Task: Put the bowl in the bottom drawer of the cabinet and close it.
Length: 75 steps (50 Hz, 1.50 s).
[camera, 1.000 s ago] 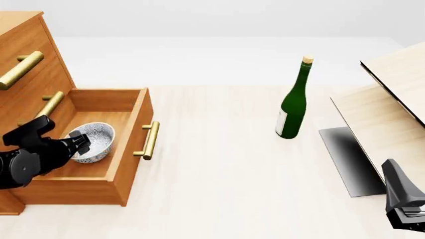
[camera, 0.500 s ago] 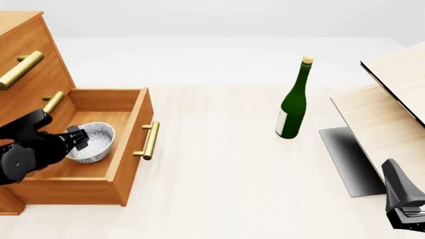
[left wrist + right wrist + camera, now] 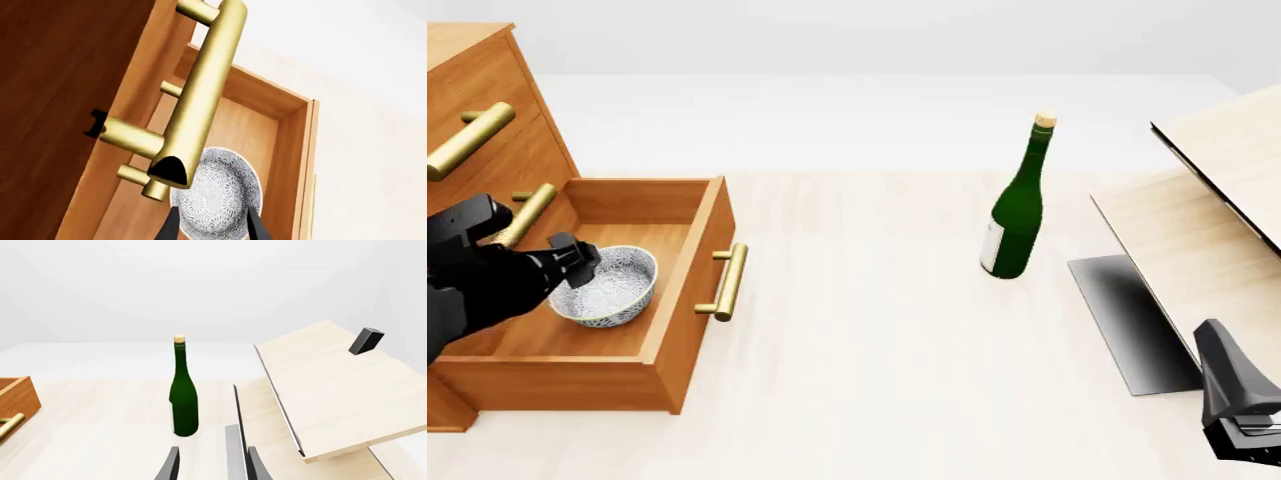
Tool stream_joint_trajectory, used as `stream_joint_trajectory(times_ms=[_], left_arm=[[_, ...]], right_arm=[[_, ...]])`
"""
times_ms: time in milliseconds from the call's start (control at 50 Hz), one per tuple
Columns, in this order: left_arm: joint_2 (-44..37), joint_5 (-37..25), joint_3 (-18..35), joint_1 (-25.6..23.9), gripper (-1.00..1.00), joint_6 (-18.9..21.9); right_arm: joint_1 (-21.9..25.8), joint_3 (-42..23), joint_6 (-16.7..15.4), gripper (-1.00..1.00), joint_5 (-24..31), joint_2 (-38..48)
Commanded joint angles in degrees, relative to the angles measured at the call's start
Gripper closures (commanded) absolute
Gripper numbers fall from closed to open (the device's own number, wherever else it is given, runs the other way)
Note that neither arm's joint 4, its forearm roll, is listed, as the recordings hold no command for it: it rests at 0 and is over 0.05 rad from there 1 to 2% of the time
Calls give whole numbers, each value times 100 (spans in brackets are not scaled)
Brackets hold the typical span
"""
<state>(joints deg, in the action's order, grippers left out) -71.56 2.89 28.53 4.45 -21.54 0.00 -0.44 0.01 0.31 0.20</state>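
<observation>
The speckled white-grey bowl [image 3: 603, 287] sits upright inside the pulled-out bottom drawer [image 3: 689, 300] of the orange-brown cabinet [image 3: 481, 95]. My left gripper [image 3: 571, 254] hovers over the bowl's left rim, open, holding nothing. In the left wrist view the bowl [image 3: 217, 190] lies beyond my left gripper [image 3: 212, 227], behind the brass handle [image 3: 200, 95] of the drawer above. The bottom drawer's own handle [image 3: 731, 282] faces the table's middle. My right gripper [image 3: 1244, 425] rests at the front right, open and empty, as the right wrist view [image 3: 212, 465] shows.
A green wine bottle [image 3: 1016, 215] stands upright right of centre, also in the right wrist view [image 3: 184, 400]. Pale slanted boards [image 3: 1201, 230] with a dark grey base [image 3: 1128, 320] fill the right side. The two upper drawers are shut.
My left gripper has moved slightly upward, still over the bowl's left rim. The bowl stays in the drawer. The right arm has not moved.
</observation>
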Motion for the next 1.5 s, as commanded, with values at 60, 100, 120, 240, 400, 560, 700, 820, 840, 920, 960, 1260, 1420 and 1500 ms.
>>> stream_joint_trajectory(times_ms=[60,100,120,240,400,560,700,820,840,920,960,1260,1420,1500], left_arm=[[956,-448,-209,-98,-100,236],[1062,-516,-212,-188,-100,294],[1148,-580,-196,-183,-100,387],[1424,-728,-261,-536,-100,522],[1629,-822,-354,-1014,-100,739],[1749,-867,-437,-1488,-100,823],[5926,-1607,-1789,-495,-100,1807],[1747,-972,-330,-1846,-100,785],[1744,-979,-333,-1855,-100,780],[1734,-1011,-330,-1909,-100,741],[1728,-1042,-304,-1938,-100,744],[1204,-1033,-112,-2728,-100,411],[1034,-1167,-43,-3292,-100,92],[885,-1127,-2,-3482,-100,17]], right_arm=[[0,0,0,-100,0,0],[0,0,0,-100,0,0],[0,0,0,-100,0,0],[0,0,0,-100,0,0],[0,0,0,-100,0,0],[0,0,0,-100,0,0],[0,0,0,-100,0,0],[0,0,0,-100,0,0],[0,0,0,-100,0,0],[0,0,0,-100,0,0],[0,0,0,-100,0,0],[0,0,0,-100,0,0],[0,0,0,-100,0,0],[0,0,0,-100,0,0]])
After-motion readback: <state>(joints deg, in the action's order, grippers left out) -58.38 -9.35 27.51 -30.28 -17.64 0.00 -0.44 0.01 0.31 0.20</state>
